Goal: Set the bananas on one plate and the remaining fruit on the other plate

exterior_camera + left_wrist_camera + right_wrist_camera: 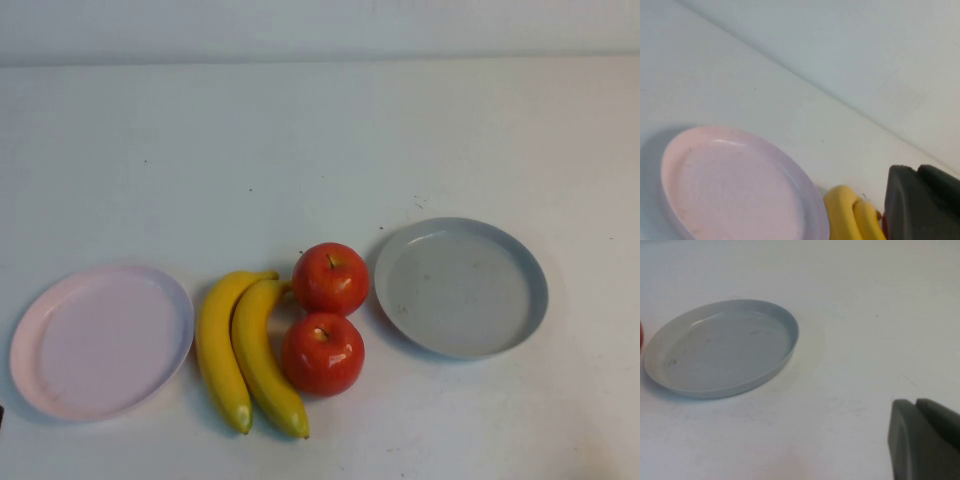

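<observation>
Two bananas (248, 352): lying side by side and touching, on the counter (300, 140) between the two plates, greenish tips toward the robot.
Apples: two, red and shiny; the far apple (330, 278) and the near apple (322, 353) touch each other, just right of the bananas, neither on a plate.
Pink plate (100, 340): one, at the left, holding nothing, just beside the left banana.
Grey-blue plate (462, 287): one, at the right, holding nothing, just beside the far apple.
Left gripper (920, 205): only a dark piece of it shows in the left wrist view, near the pink plate and the banana ends (its jaws are pressed together, holding nothing).
Right gripper (925, 440): a dark piece at the edge of the right wrist view, above bare counter beside the grey-blue plate; the jaws are pressed together, holding nothing.
High view: shows all the fruit and both plates but neither gripper.
Left wrist view: the pink plate, the banana ends, a red sliver of apple and a dark piece of the left gripper.
Right wrist view: the grey-blue plate and a red sliver of apple at its edge.
</observation>
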{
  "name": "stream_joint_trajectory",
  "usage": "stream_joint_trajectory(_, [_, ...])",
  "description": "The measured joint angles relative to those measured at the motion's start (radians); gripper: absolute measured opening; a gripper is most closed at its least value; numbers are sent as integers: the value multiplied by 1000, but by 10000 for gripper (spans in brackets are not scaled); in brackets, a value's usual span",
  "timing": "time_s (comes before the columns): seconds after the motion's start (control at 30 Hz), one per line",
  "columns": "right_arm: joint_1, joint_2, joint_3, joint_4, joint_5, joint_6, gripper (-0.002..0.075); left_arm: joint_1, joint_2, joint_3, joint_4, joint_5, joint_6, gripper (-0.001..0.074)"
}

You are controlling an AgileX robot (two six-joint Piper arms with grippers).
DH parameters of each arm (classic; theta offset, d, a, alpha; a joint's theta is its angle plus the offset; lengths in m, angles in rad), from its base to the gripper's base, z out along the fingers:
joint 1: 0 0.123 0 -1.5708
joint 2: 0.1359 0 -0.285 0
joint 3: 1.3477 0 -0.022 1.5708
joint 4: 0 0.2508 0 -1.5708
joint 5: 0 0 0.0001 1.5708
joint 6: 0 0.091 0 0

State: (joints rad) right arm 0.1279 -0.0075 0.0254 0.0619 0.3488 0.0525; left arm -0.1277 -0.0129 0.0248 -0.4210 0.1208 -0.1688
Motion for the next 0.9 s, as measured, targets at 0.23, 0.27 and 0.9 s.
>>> stream_joint_trajectory(0.23, [0, 0, 0, 0, 0, 0, -16, 0, 102, -175, -9, 286, -35, -1])
stream_joint_trajectory(0.27, [0, 0, 0, 0, 0, 0, -16, 0, 130, -220, -6, 342, -33, -1])
stream_joint_trajectory(0.9, [0, 0, 0, 0, 0, 0, -15, 0, 901, -933, 55, 970, 382, -2])
